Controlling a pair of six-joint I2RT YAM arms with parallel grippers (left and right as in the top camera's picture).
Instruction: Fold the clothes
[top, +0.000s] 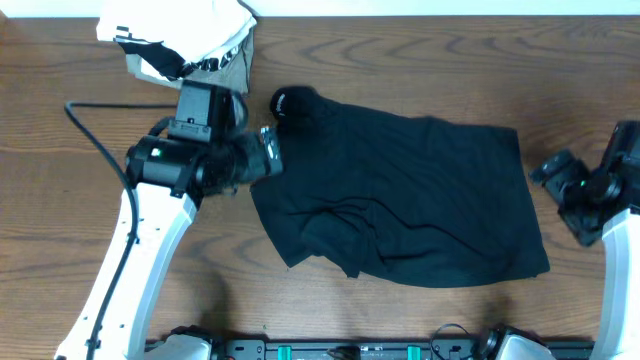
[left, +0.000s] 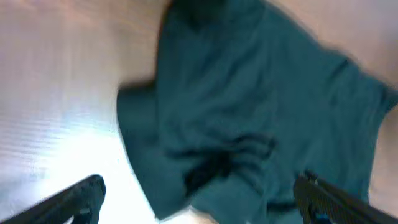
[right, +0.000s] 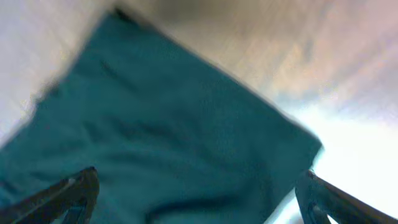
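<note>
Black garment (top: 400, 195) lies spread between both arms, long axis running gripper to gripper. Left gripper (top: 268, 152), jaws apart and empty, sits at the cloth's edge; right gripper (top: 552, 178), likewise spread and empty, stands just clear of the opposite hem, marginally farther.
</note>
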